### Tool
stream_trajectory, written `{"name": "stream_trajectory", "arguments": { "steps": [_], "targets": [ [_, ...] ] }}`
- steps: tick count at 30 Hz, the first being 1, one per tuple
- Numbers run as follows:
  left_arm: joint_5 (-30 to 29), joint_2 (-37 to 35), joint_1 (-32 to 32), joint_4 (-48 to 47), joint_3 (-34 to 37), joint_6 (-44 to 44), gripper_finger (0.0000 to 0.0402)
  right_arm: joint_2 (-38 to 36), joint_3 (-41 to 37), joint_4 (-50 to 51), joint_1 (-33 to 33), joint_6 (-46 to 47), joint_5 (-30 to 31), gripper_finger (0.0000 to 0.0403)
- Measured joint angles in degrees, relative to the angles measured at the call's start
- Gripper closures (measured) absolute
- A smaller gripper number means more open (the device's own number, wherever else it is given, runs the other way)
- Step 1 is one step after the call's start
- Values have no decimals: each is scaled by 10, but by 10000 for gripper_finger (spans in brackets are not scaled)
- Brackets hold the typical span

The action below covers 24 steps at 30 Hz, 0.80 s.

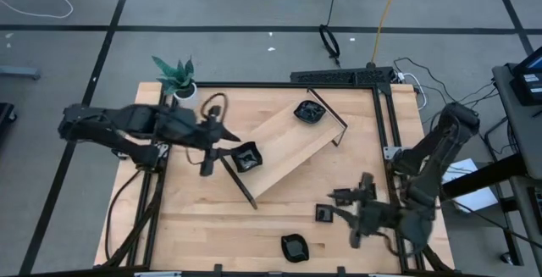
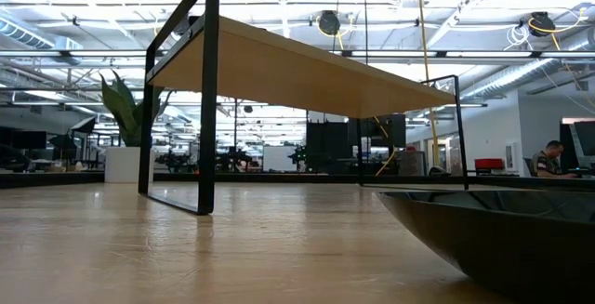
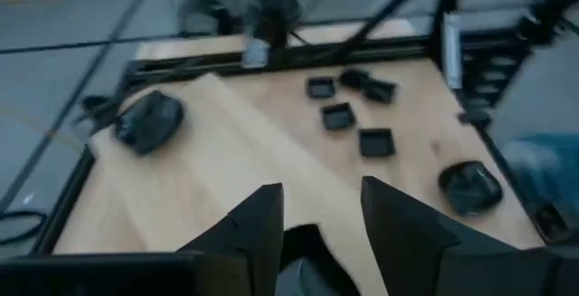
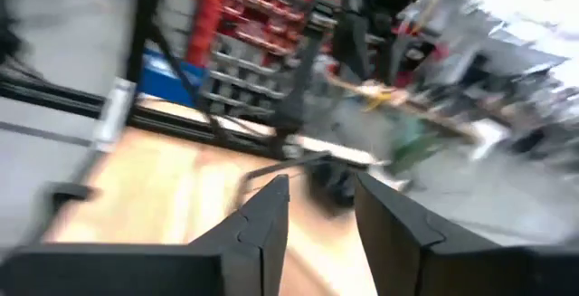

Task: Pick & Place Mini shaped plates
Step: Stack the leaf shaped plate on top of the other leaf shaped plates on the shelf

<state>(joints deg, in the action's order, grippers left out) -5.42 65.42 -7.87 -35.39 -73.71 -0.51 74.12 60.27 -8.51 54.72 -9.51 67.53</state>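
Note:
The pale wooden tray (image 1: 284, 146) lies slantwise on the table. One glossy black mini plate (image 1: 310, 112) rests on its far end, and another (image 1: 246, 158) on its near left end. More mini plates lie on the table: a small square one (image 1: 324, 213), a rounded one (image 1: 295, 246), and several in the left wrist view (image 3: 375, 140). My left gripper (image 1: 222, 152) is open just left of the plate on the tray's near end, which shows dark below its fingers (image 3: 308, 260). My right gripper (image 1: 339, 202) is open and empty beside the small square plate.
A potted plant (image 1: 176, 78) stands at the table's far left corner. Black frame rails (image 1: 383, 124) run along the table's edges. In the low view the tray (image 2: 307, 67) stands on black rails, and a dark plate (image 2: 502, 239) sits close at the near right.

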Motion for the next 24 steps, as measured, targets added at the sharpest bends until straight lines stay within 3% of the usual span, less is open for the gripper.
{"name": "stream_trajectory", "arguments": {
  "steps": [2, 4, 8, 13, 17, 24],
  "targets": [
    [-47, -29, -10, 17, 51, 34, 249, -15, 0, 68, 16, 93, -16, 277],
    [-73, -56, -14, 41, 116, 77, 249, -22, 0, 148, 22, 201, -72, 269],
    [-60, -84, -12, 121, 253, 134, 249, -6, 0, 273, -8, 350, -188, 264],
    [-35, -97, -23, 308, 349, 108, 250, 50, 0, 249, -99, 369, -345, 264],
    [-32, -98, -52, 427, 364, 26, 250, 112, 0, 214, -163, 359, -470, 264],
    [-115, -110, -113, 496, 364, -101, 250, 219, 18, 208, -210, 411, -575, 264]
  ]
}}
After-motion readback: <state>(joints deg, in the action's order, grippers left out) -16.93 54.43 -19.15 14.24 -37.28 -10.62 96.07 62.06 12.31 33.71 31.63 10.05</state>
